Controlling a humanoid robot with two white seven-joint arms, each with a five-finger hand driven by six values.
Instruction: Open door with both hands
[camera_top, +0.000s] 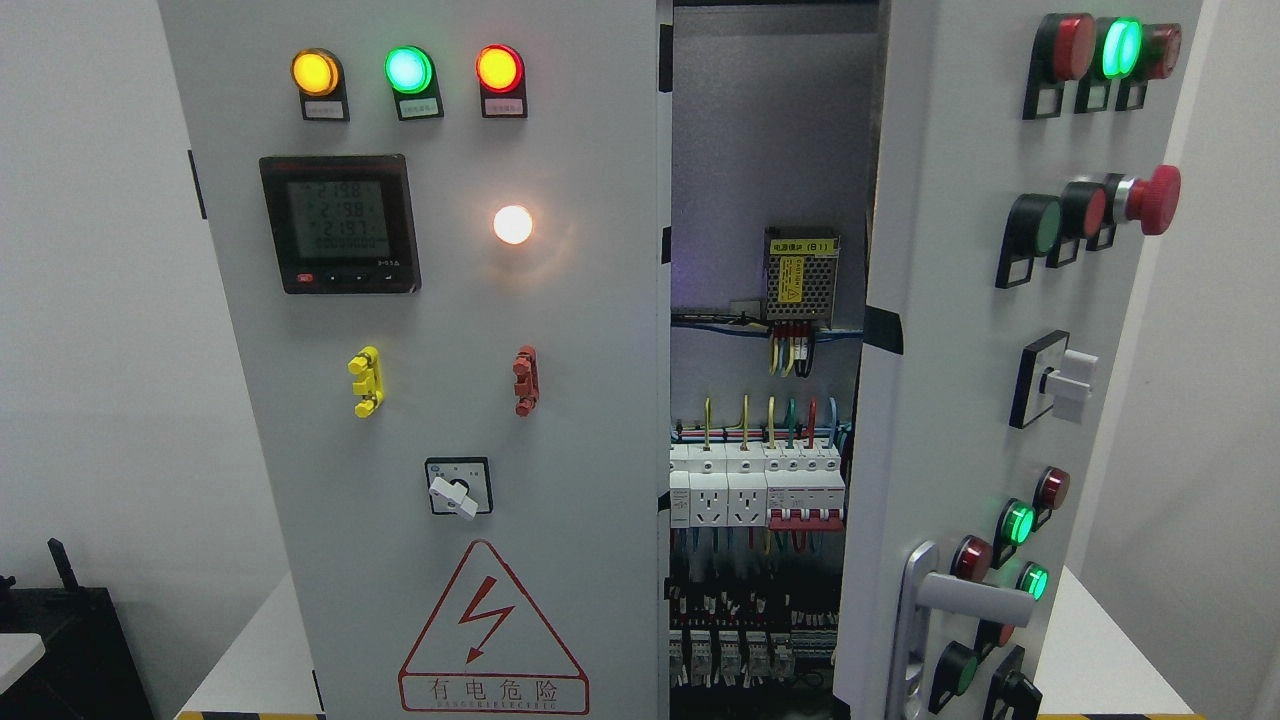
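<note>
White table carries a grey electrical cabinet, plain white walls behind and to both sides. Black equipment at lower left edge, unclear what it is. Yellow-black hazard tape along the table's front edge.

Left door closed, facing the camera: amber, green and red lamps on top, digital meter below them, lit white lamp, yellow and red small terminals, rotary switch, red warning triangle at the bottom.

Right door swung partly open towards the camera, seen at an angle; it carries lamps, push buttons, a red emergency button, a selector and a silver lever handle low down near its free edge.

Gap between the doors shows the inside: power supply, coloured wires, sockets and breakers, relays below.

No robot arm or hand in view, so fingers cannot be told.
</note>
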